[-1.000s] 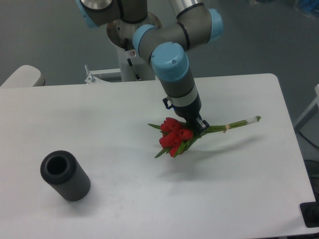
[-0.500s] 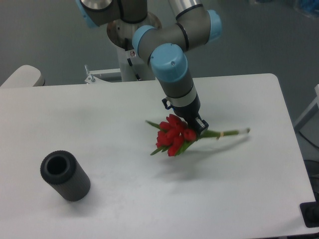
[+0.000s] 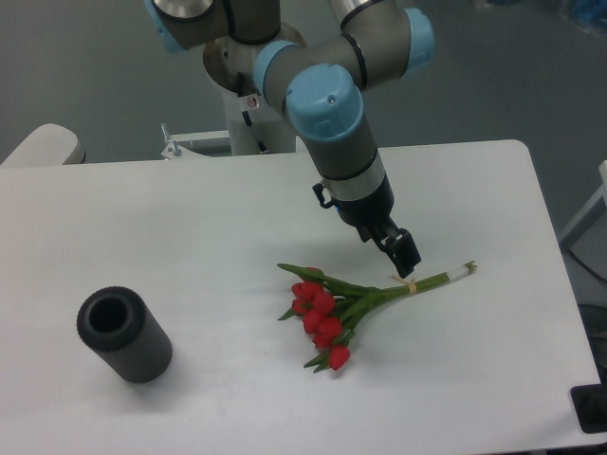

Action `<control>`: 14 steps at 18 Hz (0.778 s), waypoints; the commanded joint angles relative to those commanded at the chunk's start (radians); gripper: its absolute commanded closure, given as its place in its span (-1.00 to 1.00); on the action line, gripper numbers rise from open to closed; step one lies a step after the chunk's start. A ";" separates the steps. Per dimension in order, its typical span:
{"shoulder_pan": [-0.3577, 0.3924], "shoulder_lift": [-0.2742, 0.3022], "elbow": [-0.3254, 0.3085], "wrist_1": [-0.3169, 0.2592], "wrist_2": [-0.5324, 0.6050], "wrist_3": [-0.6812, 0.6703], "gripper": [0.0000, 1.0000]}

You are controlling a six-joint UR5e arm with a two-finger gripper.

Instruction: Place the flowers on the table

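Observation:
The flowers [image 3: 326,311], red tulips with green leaves, lie flat on the white table [image 3: 190,218] right of its centre. Their long stems [image 3: 438,278] point right and are tied with a pale band. My gripper [image 3: 404,253] hangs well above the stems near the band, tilted down to the right. It is open and holds nothing; a wide gap separates it from the stems.
A dark grey ribbed cylinder [image 3: 123,335] stands upright at the front left of the table. The arm's base [image 3: 248,57] stands behind the table's far edge. A black item [image 3: 590,409] sits off the front right corner.
The flowers were held in the gripper above the table; now they lie on the table, let go. The gripper has moved right and away from the blooms.

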 joint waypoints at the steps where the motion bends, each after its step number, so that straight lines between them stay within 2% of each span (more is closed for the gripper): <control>1: -0.006 -0.009 0.023 -0.005 -0.018 -0.015 -0.98; 7: -0.003 -0.035 0.160 -0.126 -0.193 -0.095 -0.98; 12: -0.002 -0.072 0.268 -0.225 -0.275 -0.124 -0.98; 14: -0.002 -0.080 0.289 -0.241 -0.311 -0.134 -0.98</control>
